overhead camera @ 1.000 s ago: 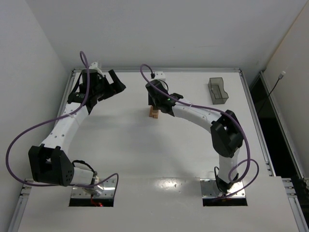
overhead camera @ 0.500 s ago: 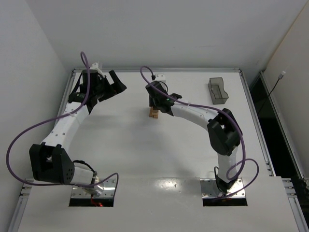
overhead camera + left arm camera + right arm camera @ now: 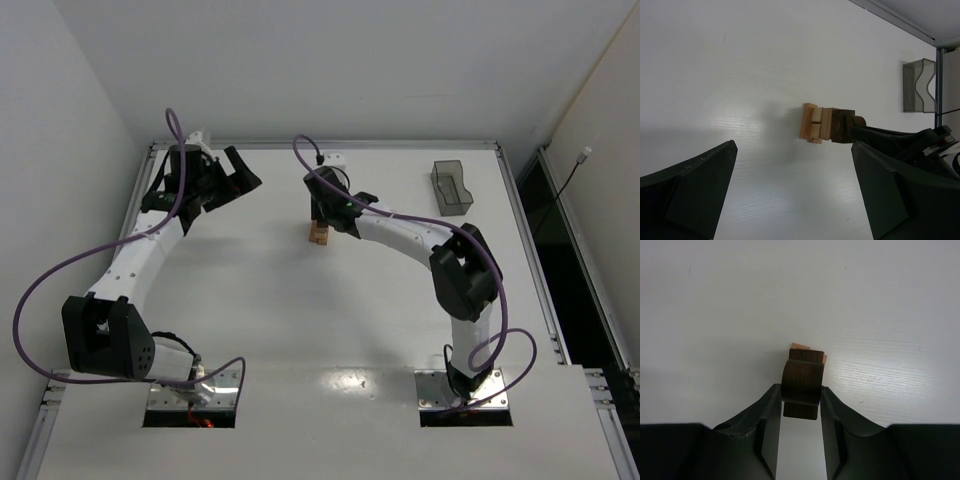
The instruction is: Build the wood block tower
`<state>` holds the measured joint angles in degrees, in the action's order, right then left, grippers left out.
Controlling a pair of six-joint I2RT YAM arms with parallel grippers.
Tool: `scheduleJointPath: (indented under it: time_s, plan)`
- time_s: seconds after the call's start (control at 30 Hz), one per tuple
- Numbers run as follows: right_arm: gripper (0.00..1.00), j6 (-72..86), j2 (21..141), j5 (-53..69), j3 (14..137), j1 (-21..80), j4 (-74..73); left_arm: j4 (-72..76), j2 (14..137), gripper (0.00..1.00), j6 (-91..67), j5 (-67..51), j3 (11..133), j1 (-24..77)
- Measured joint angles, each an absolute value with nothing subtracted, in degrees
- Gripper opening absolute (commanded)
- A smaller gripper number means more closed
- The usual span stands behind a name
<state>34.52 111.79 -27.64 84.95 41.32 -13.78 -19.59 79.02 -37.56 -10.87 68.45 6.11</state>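
Note:
The wood block tower [image 3: 319, 237] stands at the back middle of the table, light tan blocks below and dark brown above. In the left wrist view it [image 3: 816, 123] shows tan layers with a dark brown part toward the right gripper. My right gripper [image 3: 323, 214] hangs right over it. In the right wrist view my right gripper [image 3: 800, 388] is shut on a dark brown block with a rounded top [image 3: 801, 380], held at the tower's top; a tan edge [image 3: 801, 346] peeks out below. My left gripper [image 3: 236, 171] is open and empty at the back left, far from the tower.
A dark translucent plastic tray [image 3: 452, 187] stands at the back right, also in the left wrist view [image 3: 918, 86]. The table's raised metal rim [image 3: 330, 145] runs along the back. Purple cables loop off both arms.
The right arm's elbow has shifted slightly left while its gripper stays over the tower with the dark block. The left arm has barely moved.

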Motion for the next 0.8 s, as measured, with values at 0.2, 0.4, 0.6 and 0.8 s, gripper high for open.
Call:
scheduleJointPath:
  time_s: [0.2,0.4,0.6,0.8]
  plan:
    - [0.19,34.5,112.4,-26.9,84.9,41.3,-13.8,-19.6,79.2,0.98,-38.0,-11.1,68.4,5.7]
    - [0.39,34.6,112.4,-26.8,85.0,41.3,-13.8,-19.5,79.7,0.98,-38.0,-11.5,68.0,5.7]
    - [0.52,34.5,112.6,-26.8,85.0,41.3,-13.8,-18.9,79.8,0.98,-38.2,-11.9,68.0,5.7]
    - [0.61,34.3,112.6,-26.7,85.0,41.3,-13.6,-18.8,79.8,0.98,-38.2,-12.2,68.0,5.7]
